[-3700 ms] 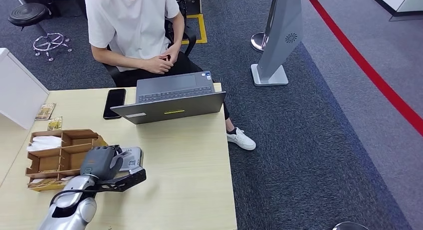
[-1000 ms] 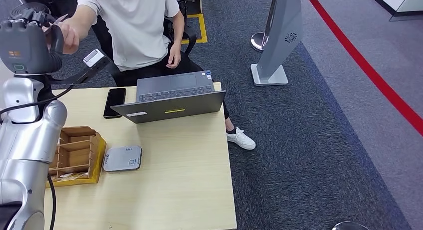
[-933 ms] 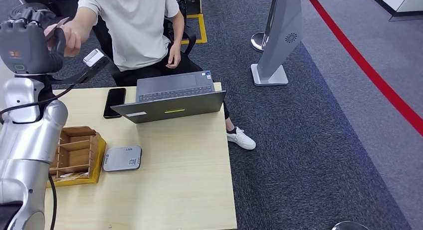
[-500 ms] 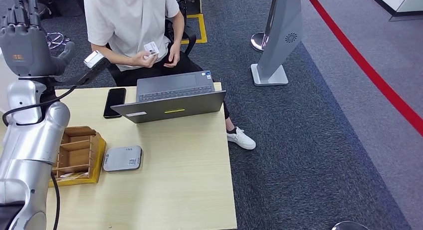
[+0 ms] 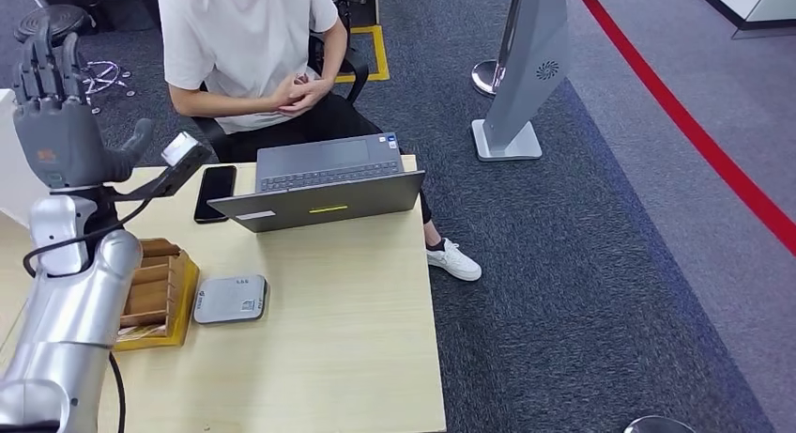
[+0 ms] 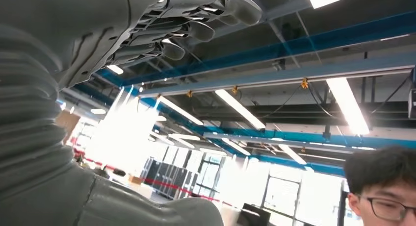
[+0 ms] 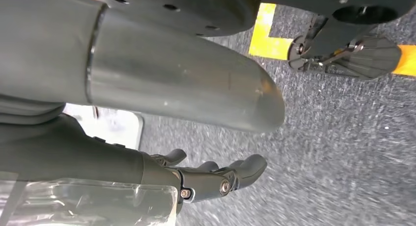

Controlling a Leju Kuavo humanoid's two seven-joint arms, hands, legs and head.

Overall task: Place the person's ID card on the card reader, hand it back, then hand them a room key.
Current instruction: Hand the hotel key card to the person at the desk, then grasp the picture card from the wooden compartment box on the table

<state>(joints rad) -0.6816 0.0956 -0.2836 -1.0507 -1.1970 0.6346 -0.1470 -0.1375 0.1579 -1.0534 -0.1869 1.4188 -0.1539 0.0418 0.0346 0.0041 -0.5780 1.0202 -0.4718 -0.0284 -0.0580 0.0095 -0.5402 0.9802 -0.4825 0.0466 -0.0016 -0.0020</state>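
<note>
Your left hand (image 5: 58, 123) is standing up high with its fingers spread apart, and it is holding nothing. Below that hand, the card reader (image 5: 231, 298) is lying on the bench (image 5: 338, 358), just beside the wooden box (image 5: 160, 292). Across from the hand, the person (image 5: 246, 48) is sitting with both hands together; you cannot tell where the ID card is. Your right hand (image 7: 211, 179) is hanging over the floor, fingers loosely curled, holding nothing.

You see a pale wood-grain counter (image 5: 357, 358) carrying a matt grey plastic card reader (image 5: 231, 298), a brown wooden organizer (image 5: 155, 290) and a matt grey laptop (image 5: 319, 200), beside your brushed silver metal arm (image 5: 75, 311).
</note>
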